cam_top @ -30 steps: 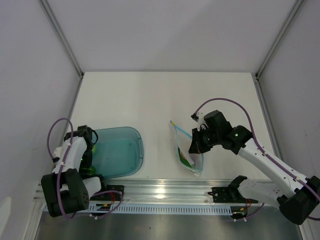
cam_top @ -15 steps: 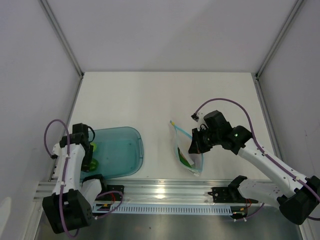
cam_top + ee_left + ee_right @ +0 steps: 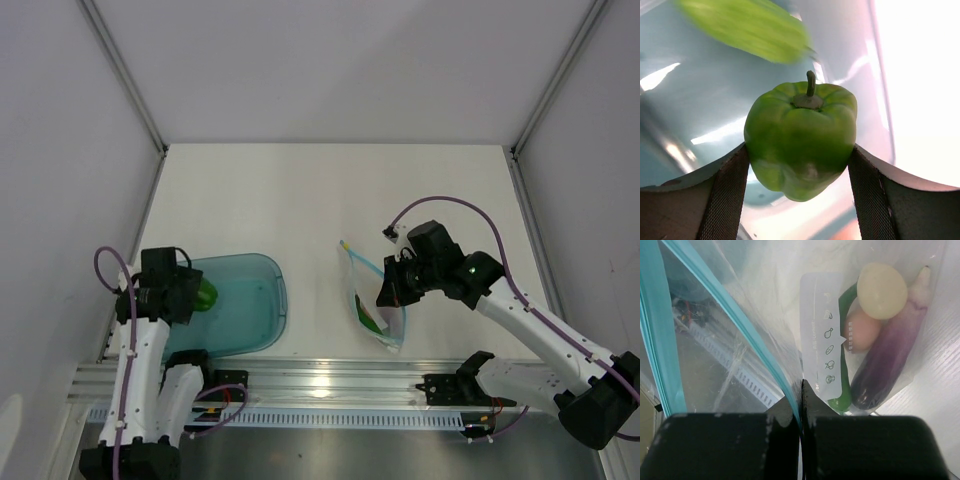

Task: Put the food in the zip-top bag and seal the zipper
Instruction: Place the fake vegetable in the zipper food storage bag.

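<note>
My left gripper (image 3: 198, 297) is shut on a round green toy food (image 3: 204, 294), pepper-shaped with a stem (image 3: 801, 140), and holds it over the teal tray. A long green vegetable (image 3: 745, 27) lies blurred in the tray beyond it. My right gripper (image 3: 388, 292) is shut on the clear zip-top bag (image 3: 378, 312) at its light-blue zipper (image 3: 740, 320), fingers pinched together (image 3: 801, 390). Inside the bag lie a purple eggplant (image 3: 890, 360), a pale round piece (image 3: 881, 290), a small orange piece (image 3: 861, 330) and a green vegetable (image 3: 844, 385).
The translucent teal tray (image 3: 250, 300) sits at the front left, also under my left gripper in the left wrist view (image 3: 700, 100). A metal rail (image 3: 330, 380) runs along the table's near edge. White walls close in the sides and back.
My left arm has swung and lifted, and the green pepper-shaped food now shows in its jaws above the tray. The right arm and the bag have not moved.
</note>
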`<action>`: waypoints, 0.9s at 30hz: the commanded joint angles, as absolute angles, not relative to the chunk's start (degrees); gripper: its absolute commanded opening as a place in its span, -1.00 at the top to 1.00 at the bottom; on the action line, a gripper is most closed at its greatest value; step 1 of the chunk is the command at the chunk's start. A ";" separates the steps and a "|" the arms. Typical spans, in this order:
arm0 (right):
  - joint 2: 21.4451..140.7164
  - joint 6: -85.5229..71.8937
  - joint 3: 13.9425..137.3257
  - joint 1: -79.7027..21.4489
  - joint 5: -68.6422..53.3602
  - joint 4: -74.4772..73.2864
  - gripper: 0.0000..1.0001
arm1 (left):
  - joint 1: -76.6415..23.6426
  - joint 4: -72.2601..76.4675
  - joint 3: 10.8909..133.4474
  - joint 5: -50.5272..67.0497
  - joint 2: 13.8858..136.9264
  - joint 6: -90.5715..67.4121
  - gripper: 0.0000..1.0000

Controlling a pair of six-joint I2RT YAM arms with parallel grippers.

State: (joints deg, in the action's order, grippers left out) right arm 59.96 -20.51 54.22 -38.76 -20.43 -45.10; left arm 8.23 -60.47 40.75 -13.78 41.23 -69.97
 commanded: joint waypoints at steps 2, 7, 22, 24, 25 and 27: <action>58.80 -21.53 54.84 -38.58 -20.22 -43.68 1.00 | 0.80 -48.53 43.24 -5.63 39.99 -64.95 0.99; 58.80 -21.62 55.81 -38.67 -19.43 -44.21 1.00 | -10.51 -36.59 44.03 2.26 39.38 -61.53 0.99; 58.54 -23.11 56.25 -38.67 -17.49 -44.12 1.00 | -36.55 15.08 42.36 24.16 45.34 -46.94 0.99; 58.54 -23.12 56.42 -38.67 -17.14 -44.03 1.00 | -39.62 18.09 42.80 25.84 47.19 -45.97 0.99; 58.45 -23.20 56.43 -38.67 -17.05 -43.95 1.00 | -40.42 19.32 42.80 26.10 48.94 -45.53 0.99; 58.19 -23.47 56.51 -38.85 -16.79 -43.86 1.00 | -42.26 21.88 43.59 27.15 50.62 -44.74 0.99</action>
State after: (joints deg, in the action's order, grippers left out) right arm 59.66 -22.52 54.24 -38.76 -17.98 -45.10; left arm -39.79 11.88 40.77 22.59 48.95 -48.73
